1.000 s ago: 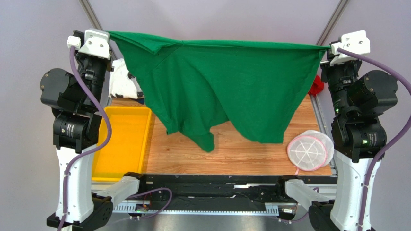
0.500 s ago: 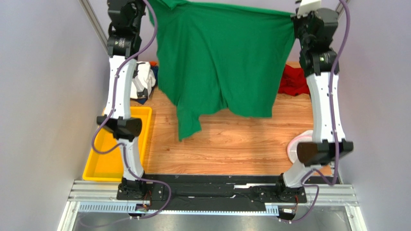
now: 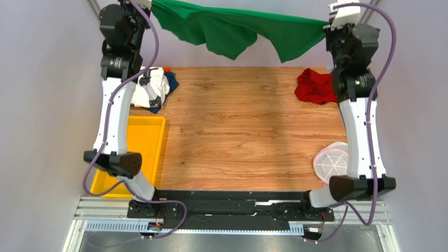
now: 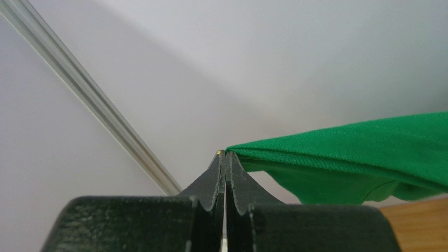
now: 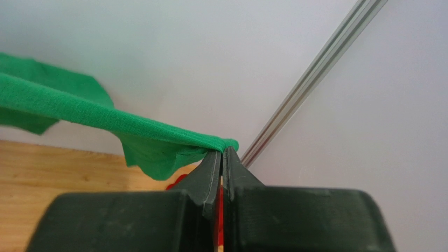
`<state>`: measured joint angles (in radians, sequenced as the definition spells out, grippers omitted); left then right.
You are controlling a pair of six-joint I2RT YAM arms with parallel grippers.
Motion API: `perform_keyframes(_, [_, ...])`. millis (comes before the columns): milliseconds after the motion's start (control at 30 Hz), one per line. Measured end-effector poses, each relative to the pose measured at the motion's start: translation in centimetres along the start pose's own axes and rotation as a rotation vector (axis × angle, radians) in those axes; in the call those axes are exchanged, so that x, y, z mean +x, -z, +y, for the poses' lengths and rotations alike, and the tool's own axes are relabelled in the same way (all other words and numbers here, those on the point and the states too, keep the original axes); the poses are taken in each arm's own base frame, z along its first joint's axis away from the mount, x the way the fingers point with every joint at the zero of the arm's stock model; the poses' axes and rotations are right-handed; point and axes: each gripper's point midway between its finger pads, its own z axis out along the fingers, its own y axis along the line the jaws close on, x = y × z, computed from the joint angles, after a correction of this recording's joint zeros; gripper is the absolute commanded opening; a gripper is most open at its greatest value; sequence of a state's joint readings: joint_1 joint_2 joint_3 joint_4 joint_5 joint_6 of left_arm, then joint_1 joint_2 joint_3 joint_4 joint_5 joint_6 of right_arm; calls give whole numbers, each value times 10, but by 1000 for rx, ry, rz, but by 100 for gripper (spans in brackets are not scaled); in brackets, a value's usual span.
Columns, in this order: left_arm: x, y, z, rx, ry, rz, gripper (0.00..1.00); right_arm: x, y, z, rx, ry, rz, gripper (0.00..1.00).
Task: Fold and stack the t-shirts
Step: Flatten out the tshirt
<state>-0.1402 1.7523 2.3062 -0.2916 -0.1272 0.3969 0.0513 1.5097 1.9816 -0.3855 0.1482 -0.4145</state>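
At the far wall [image 3: 189, 56], both jaws pinch the green t-shirt [image 3: 231, 31] — its top cropped.

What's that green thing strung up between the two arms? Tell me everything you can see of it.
It is a plain bright green t-shirt of soft cloth, unfolded and held up in the air at the far end of the wooden table. Each arm's jaws are shut on one end of its top edge, which runs stretched between them while the rest hangs below in loose folds. Nothing else appears to touch it.
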Motion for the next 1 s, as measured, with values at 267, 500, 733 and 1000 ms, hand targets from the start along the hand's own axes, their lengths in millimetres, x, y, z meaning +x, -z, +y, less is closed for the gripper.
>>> perform_keyframes(267, [89, 87, -80, 248, -10, 125, 0, 130, 64, 48, -134, 29, 227, 0])
perform_keyframes(500, [295, 220, -232, 802, -187, 606, 0, 267, 120, 118, -425, 66, 571, 0])
perform_keyframes(733, [319, 288, -232, 991, -277, 743, 0, 320, 179, 144, -643, 136, 740, 0])
perform_keyframes(1000, [315, 338, -216, 1103, -343, 823, 0, 362, 223, 152, -756, 202, 879, 0])
